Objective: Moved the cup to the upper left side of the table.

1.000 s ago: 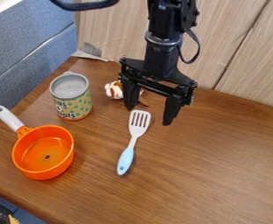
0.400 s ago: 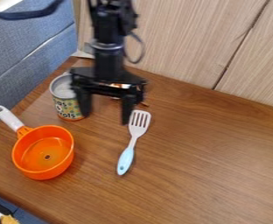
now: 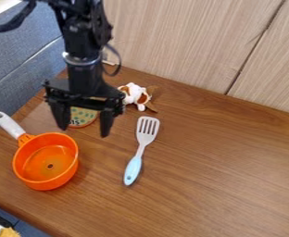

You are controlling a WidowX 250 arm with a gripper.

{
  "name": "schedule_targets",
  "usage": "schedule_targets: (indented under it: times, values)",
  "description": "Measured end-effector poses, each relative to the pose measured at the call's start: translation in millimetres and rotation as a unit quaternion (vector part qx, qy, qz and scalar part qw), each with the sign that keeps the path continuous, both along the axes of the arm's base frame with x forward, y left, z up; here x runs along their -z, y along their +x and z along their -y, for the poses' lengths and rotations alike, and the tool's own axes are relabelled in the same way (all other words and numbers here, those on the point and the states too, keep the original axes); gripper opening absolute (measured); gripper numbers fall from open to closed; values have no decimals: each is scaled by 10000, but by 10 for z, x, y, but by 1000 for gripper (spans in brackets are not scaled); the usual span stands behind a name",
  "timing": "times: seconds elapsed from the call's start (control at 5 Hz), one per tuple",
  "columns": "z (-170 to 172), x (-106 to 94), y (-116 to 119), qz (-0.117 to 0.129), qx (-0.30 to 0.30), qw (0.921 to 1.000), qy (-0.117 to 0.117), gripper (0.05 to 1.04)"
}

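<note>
The gripper (image 3: 84, 127) hangs at the upper left of the table, open, its two fingers apart. Behind and between them is the can-shaped cup (image 3: 82, 117), with a green dotted label and an orange bottom rim. Its upper part is hidden by the gripper. Whether the fingers stand around the cup or in front of it, I cannot tell.
An orange pan (image 3: 46, 160) with a white handle lies at the left, just below the gripper. A spatula (image 3: 141, 148) lies mid-table. A small white and brown plush toy (image 3: 135, 96) rests right of the gripper, near the wooden back wall (image 3: 190, 41).
From above the spatula and toy, the gripper has moved left to the cup, now covering its upper part. The plush toy has come into fuller view; the pan and spatula lie unmoved.
</note>
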State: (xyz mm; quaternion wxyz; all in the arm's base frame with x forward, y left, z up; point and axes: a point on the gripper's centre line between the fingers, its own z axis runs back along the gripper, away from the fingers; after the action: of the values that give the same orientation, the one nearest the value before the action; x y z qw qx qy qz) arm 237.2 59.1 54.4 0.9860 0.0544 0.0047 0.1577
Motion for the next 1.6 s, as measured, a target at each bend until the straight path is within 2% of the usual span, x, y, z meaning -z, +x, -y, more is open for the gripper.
schedule_targets:
  times: [0.4, 0.6, 0.8, 1.0, 1.2, 1.6]
  values:
    - [-393, 200, 128, -395, -337, 9982, 301, 1000]
    - [-563, 243, 151, -447, -584, 9968, 313, 1000]
    - [-656, 312, 180, -613, -698, 9956, 142, 1000]
    - [-738, 359, 244, -671, -676, 9954, 97, 1000]
    - [-776, 387, 356, -662, -666, 9955, 79, 1000]
    - [-808, 377, 714, -431, -460, 9980, 19, 1000]
